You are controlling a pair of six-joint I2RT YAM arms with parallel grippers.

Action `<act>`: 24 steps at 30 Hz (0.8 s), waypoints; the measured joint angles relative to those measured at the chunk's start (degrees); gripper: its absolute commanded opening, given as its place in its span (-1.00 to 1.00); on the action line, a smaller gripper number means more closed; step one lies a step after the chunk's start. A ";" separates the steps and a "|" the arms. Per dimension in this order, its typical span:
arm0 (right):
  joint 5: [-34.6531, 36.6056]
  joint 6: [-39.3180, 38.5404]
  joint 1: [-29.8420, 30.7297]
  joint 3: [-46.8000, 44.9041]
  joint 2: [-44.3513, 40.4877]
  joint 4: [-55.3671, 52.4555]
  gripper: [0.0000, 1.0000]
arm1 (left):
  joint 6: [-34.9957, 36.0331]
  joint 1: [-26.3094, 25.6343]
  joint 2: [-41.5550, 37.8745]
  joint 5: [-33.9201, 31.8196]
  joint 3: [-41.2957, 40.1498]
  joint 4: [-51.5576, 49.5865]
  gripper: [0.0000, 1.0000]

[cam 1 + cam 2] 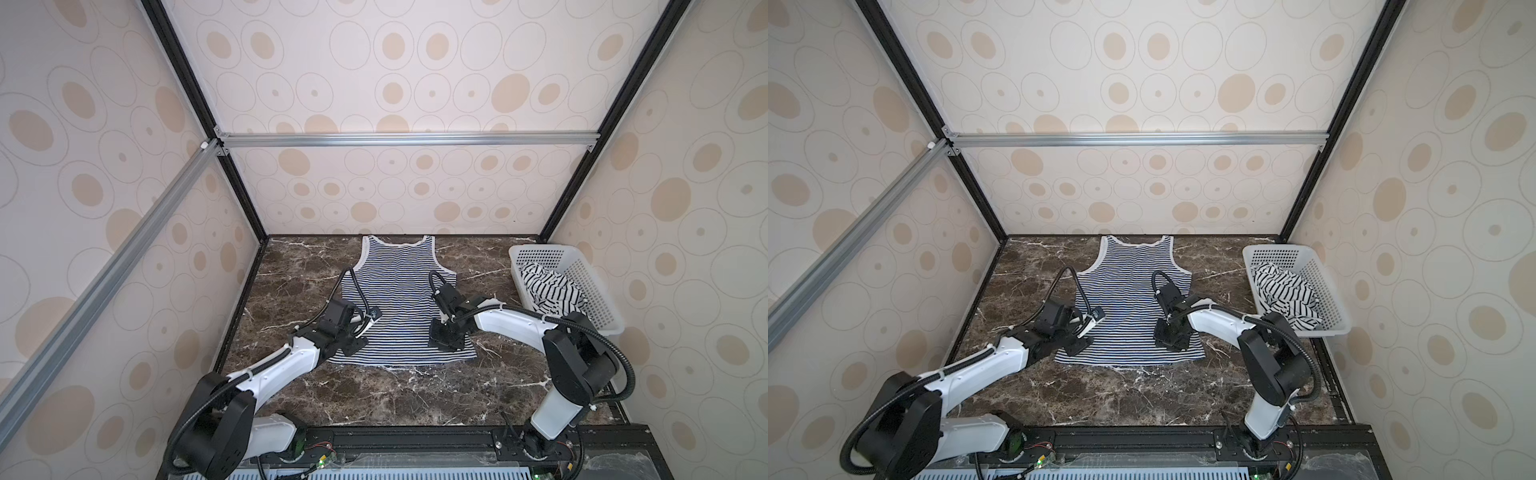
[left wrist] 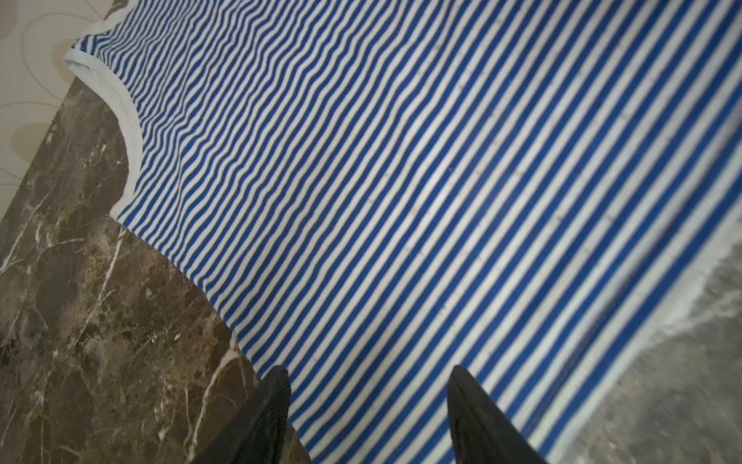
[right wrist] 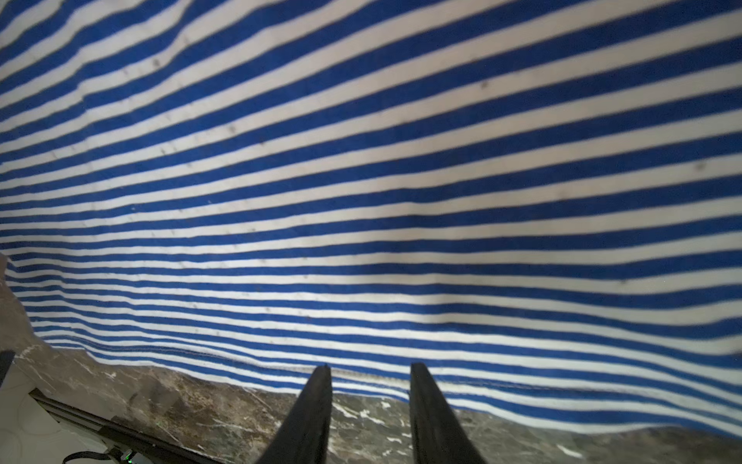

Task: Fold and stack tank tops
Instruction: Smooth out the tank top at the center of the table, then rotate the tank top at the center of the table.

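Note:
A finely blue-and-white striped tank top [image 1: 395, 291] [image 1: 1129, 282] lies spread flat on the marble table [image 1: 415, 395], straps toward the back wall. My left gripper [image 1: 355, 345] [image 2: 369, 373] hovers open over its left side edge, with striped cloth [image 2: 401, 180] under the gap. My right gripper [image 1: 446, 338] [image 3: 370, 366] stands over the lower right part, jaws a little apart. Its tips are at the hem of the cloth [image 3: 361, 180], with nothing between them. A second tank top [image 1: 548, 291] [image 1: 1283, 291], white with wide black stripes, lies crumpled in the basket.
The white perforated basket [image 1: 598, 299] [image 1: 1327, 291] sits at the table's right edge, beside the right arm. Patterned walls with black and aluminium frame bars close in the back and both sides. Bare marble [image 1: 1121, 395] stretches in front of the hem.

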 measured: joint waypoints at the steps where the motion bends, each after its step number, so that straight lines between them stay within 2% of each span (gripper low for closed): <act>1: 0.09 0.22 0.66 0.94 0.63 0.09 -0.29 | 0.00 0.33 2.64 -0.44 1.51 0.83 0.26; 7: 0.00 1.20 3.91 4.87 4.20 1.51 -0.29 | -1.31 2.95 18.60 -1.07 13.05 4.28 0.26; 11: -0.15 1.55 4.68 4.98 5.88 1.90 -0.29 | -1.44 4.52 25.75 -1.20 18.29 5.49 0.27; 24: -0.39 2.62 8.24 7.61 10.19 4.07 -0.29 | -2.89 7.82 34.73 -0.52 28.83 5.46 0.26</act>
